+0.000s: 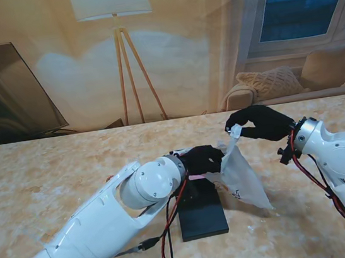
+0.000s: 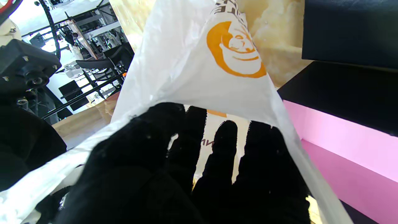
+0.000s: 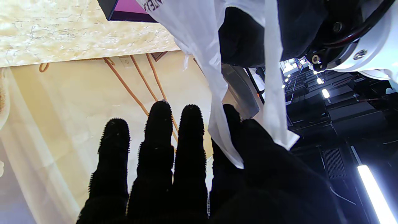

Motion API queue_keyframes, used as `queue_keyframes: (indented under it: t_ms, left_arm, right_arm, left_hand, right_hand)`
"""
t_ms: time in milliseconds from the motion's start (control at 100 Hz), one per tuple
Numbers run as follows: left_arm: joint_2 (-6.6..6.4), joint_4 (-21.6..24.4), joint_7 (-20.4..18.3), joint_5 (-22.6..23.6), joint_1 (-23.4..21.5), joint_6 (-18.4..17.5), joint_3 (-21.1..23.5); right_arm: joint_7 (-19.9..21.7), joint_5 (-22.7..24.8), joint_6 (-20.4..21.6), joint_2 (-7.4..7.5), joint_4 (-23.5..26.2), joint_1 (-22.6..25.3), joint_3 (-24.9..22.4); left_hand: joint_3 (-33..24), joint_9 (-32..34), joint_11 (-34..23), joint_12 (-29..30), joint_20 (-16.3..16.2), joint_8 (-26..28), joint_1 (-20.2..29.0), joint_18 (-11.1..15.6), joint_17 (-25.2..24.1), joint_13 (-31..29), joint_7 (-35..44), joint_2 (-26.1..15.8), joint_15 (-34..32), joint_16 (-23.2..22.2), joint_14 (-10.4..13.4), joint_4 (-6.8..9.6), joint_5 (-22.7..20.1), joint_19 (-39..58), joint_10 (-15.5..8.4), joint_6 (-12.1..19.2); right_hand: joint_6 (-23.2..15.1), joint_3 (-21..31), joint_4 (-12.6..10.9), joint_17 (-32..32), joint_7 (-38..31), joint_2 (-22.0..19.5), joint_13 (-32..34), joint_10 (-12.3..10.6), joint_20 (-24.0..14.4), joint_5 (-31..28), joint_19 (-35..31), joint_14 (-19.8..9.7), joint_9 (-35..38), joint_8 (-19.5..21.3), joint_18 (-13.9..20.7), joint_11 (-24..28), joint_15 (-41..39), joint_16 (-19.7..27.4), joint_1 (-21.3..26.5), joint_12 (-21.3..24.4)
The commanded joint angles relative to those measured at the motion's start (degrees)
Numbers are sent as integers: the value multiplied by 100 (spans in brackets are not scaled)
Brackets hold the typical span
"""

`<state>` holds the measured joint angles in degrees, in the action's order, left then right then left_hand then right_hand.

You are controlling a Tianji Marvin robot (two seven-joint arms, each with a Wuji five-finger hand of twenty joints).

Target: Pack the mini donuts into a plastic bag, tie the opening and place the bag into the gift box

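Over the middle of the tabletop (image 1: 52, 183), you have the plastic bag (image 1: 242, 177) stretched between both hands. Your right hand (image 1: 262, 123) pinches one strip of the bag's opening between thumb and forefinger, its other three fingers (image 3: 158, 149) held straight and apart. Your left hand (image 1: 203, 160) sits at the bag's other side; from its wrist view the fingers (image 2: 224, 149) reach into the open mouth, with the white film draped over them. The bag hangs slanting, its lower end near the tabletop on your right. Just beside it lies the gift box (image 1: 202, 217), black outside, pink inside (image 2: 342, 149). You cannot make out any donuts.
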<state>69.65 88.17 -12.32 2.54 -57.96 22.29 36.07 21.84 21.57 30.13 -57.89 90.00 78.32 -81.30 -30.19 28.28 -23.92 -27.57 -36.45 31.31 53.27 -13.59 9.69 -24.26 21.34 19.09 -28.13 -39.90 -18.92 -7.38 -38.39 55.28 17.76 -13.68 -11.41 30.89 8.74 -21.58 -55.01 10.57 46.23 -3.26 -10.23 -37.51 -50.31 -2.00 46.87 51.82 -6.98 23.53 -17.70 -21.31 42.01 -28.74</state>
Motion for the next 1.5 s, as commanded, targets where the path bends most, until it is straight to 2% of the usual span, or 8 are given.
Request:
queue_keyframes:
  t_ms: [0, 50, 270, 540, 690, 820, 970, 1490]
  left_arm:
    - [-8, 80, -126, -46, -16, -14, 30]
    - [-15, 136, -135, -110, -60, 23, 82]
    - [-41, 339, -57, -71, -178, 116, 201]
    - [-13, 494, 378, 298, -435, -35, 369]
    - [11, 701, 617, 239, -681, -47, 615]
    - [-19, 857, 661, 187, -828, -115, 785]
    - [-55, 998, 687, 184, -968, -213, 926]
    - [-406, 1631, 283, 725, -1474, -997, 1690]
  right_arm:
    - [74, 25, 5, -39, 26, 54, 15]
    - [72, 28, 16, -39, 20, 51, 14]
    - [17, 13, 18, -54, 4, 41, 31]
    - [-53, 21, 13, -70, 27, 87, 12]
    - [-72, 47, -7, -74, 54, 123, -7]
    - [-87, 67, -42, -79, 77, 145, -17]
    - [-87, 67, -51, -79, 74, 131, -13]
    - [-100, -30, -10, -88, -14, 60, 54]
  left_hand:
    - [283, 150, -17, -23, -133, -11, 177, 42, -5, -111, 74, -229, 22, -17, -158, -43, -123, 54, -15, -20]
    - [549, 142, 43, 74, -91, -93, 277, -12, -36, -82, 0, -389, 110, 90, -167, 53, -125, -28, -2, -82]
    - [650, 225, 67, 139, -141, -16, 412, 17, 95, -157, -5, -377, 179, 176, -185, 55, -253, 103, 0, -86]
    - [828, -156, -155, -233, -851, 657, 253, 314, 116, 49, 379, -537, -481, -518, -216, 74, 331, 865, 92, -113]
    - [656, -323, 31, -91, -780, 17, 21, 220, 3, 185, -32, -762, -183, -323, -184, 286, 440, 556, 108, -241]
    - [413, -446, 153, 77, -530, -221, -79, 140, -72, 329, -205, -750, 105, -17, -154, 339, 408, 193, 126, -261]
    - [299, -536, 243, 213, -208, -243, -127, 88, -131, 415, -236, -707, 356, 250, -118, 306, 372, -146, 125, -256]
    - [395, -324, 169, 225, -152, -72, -70, 99, -36, 230, -149, -629, 231, 231, -138, 202, 262, -16, 109, -176]
  right_hand:
    - [-1382, 809, -269, 103, -104, -69, -51, 40, -50, -203, -68, -1, 53, 67, 3, 35, -58, 9, 817, -70]
    - [-1392, 821, -269, 112, -94, -72, -53, 59, -57, -201, -80, -11, 47, 70, -18, 35, -62, 5, 812, -72]
    - [-1358, 862, -282, 136, -81, -66, -119, 119, -104, -206, -161, 72, -1, 92, -116, 38, -61, -6, 801, -86]
    - [-1360, 860, -279, 188, -65, -63, -196, 217, -143, -190, -219, 143, -129, 113, -166, 19, -78, -16, 790, -49]
    - [-1385, 847, -277, 199, -53, -76, -252, 319, -164, -188, -252, 198, -243, 127, -228, -26, -79, -17, 778, 11]
    - [-1403, 830, -279, 227, -37, -72, -294, 380, -206, -190, -323, 235, -310, 144, -327, -29, -94, -28, 774, 65]
    - [-1396, 830, -285, 241, -36, -82, -304, 404, -220, -192, -340, 254, -324, 165, -309, -13, -110, -36, 779, 92]
    - [-1389, 752, -299, 172, -36, -160, -182, 244, -226, -139, -330, 122, -146, 229, -177, 111, -161, -47, 819, 60]
